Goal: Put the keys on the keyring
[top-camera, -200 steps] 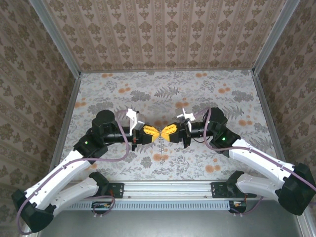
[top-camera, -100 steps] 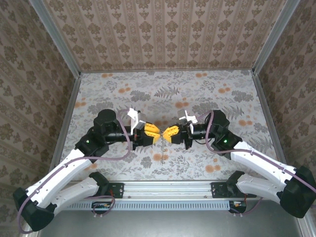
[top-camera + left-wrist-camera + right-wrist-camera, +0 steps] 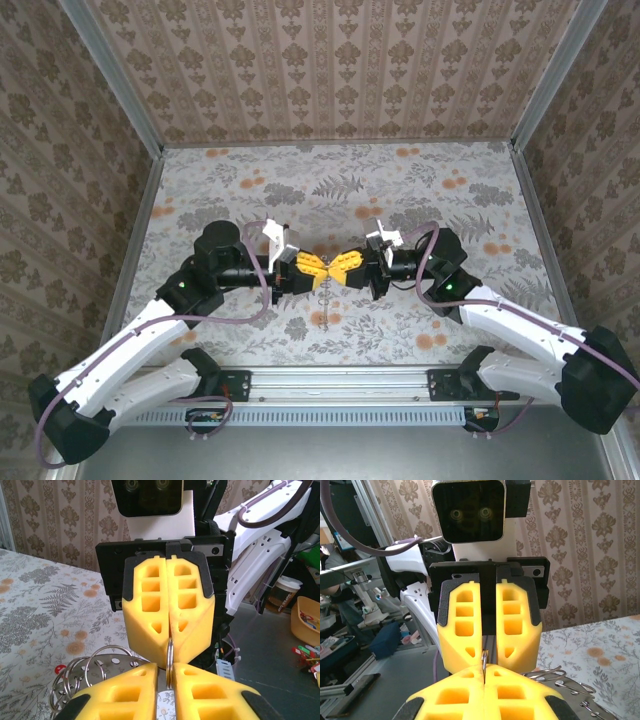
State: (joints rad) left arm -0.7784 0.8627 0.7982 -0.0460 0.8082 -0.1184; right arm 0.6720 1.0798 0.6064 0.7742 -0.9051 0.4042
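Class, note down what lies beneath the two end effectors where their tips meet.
Beneath the left end effector and right end effector, overlapping silvery rings show, a small red piece at their edge. The left end effector's yellow fingers cover the rest.

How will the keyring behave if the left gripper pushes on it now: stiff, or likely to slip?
The keyring looks like thin bare metal, so it is probably stiff and light, holding its round shape rather than flopping. Pinched edge-on just at the tips of the right gripper, it may well pivot or slip if pushed sideways.
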